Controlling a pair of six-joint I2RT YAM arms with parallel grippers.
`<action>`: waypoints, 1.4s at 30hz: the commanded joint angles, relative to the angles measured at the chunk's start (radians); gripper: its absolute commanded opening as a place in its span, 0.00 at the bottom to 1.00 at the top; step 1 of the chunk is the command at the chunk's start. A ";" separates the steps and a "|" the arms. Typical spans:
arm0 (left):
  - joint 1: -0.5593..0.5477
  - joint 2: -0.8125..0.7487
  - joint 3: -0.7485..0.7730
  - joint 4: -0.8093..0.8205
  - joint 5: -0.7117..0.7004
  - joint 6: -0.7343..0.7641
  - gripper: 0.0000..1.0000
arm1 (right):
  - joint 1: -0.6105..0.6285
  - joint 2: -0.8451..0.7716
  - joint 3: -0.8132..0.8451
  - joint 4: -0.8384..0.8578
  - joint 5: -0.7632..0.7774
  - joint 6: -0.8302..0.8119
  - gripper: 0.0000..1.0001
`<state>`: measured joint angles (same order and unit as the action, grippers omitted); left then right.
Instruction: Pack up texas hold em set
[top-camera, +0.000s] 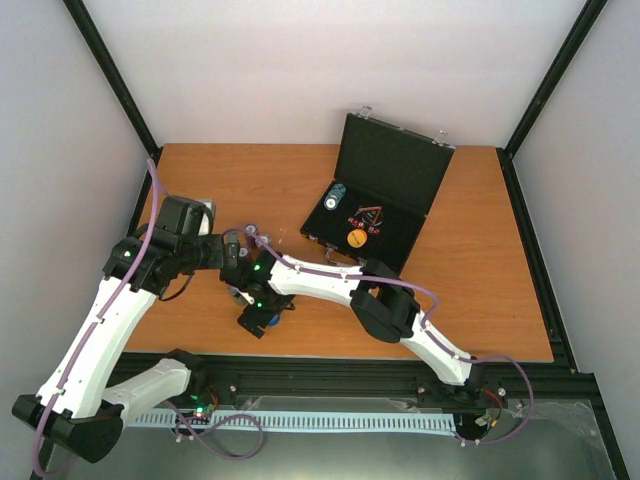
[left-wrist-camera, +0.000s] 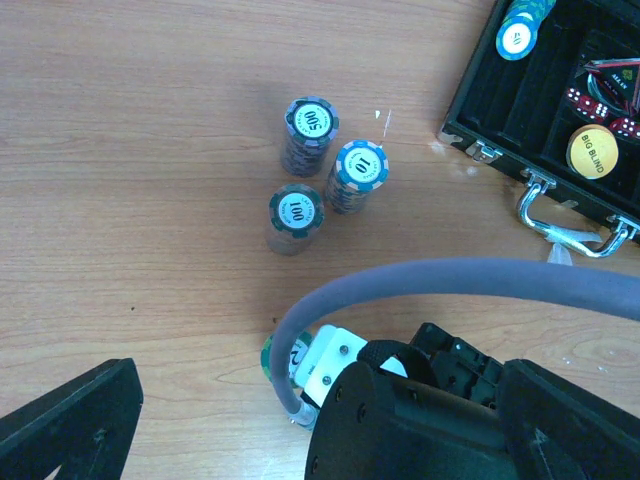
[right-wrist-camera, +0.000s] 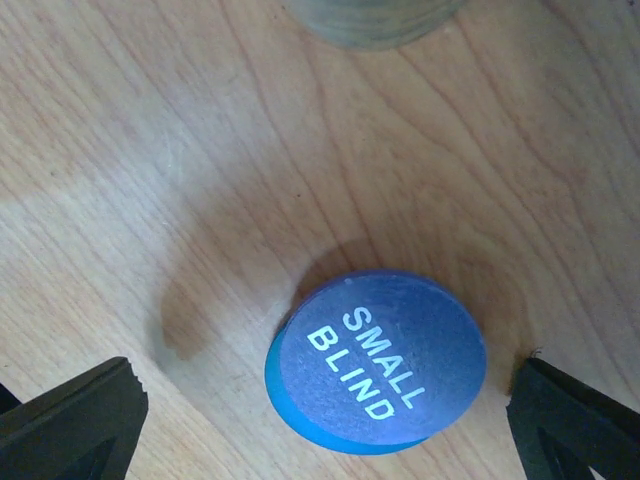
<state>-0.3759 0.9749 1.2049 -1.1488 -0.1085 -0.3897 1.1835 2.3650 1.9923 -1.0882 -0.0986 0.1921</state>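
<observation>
Toward the near edge of the table (top-camera: 500, 280), the right gripper (right-wrist-camera: 320, 415) hangs over a blue disc (right-wrist-camera: 378, 365) marked SMALL BLIND; only its own camera shows this. Its fingers (right-wrist-camera: 70, 418) stand wide apart on either side of the disc, touching neither edge and holding nothing, with bare wood all round it.

The left wrist view gives what that one lacks: three chip stacks (left-wrist-camera: 358, 172) standing close together on the wood, free room to their left, and the right arm with its grey cable (left-wrist-camera: 450, 275) crossing just in front of them. Both fingers (left-wrist-camera: 68, 425) of the left gripper (top-camera: 232, 258) show, one at each lower corner; the jaws are spread fully and carry nothing.

From above, the black case (top-camera: 390, 160) lies open toward the far right of the table, lid raised, apart from the stacks. Inside are a stack of blue chips (left-wrist-camera: 520, 32), red dice (left-wrist-camera: 580, 97), a triangle (top-camera: 366, 214) and an orange disc (left-wrist-camera: 592, 150); the handle (left-wrist-camera: 575, 220) faces the stacks.
</observation>
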 joint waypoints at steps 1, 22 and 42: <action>0.001 -0.012 0.005 0.006 -0.004 0.001 1.00 | 0.006 0.055 -0.071 -0.033 0.016 0.021 1.00; 0.002 -0.021 -0.004 -0.002 -0.013 0.008 1.00 | -0.005 0.091 -0.138 -0.011 -0.018 0.051 0.34; 0.001 -0.009 -0.005 0.010 -0.008 0.010 1.00 | -0.108 -0.115 -0.152 -0.026 0.080 0.079 0.31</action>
<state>-0.3759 0.9657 1.1976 -1.1488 -0.1120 -0.3893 1.1015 2.2875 1.8603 -1.0554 -0.0761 0.2558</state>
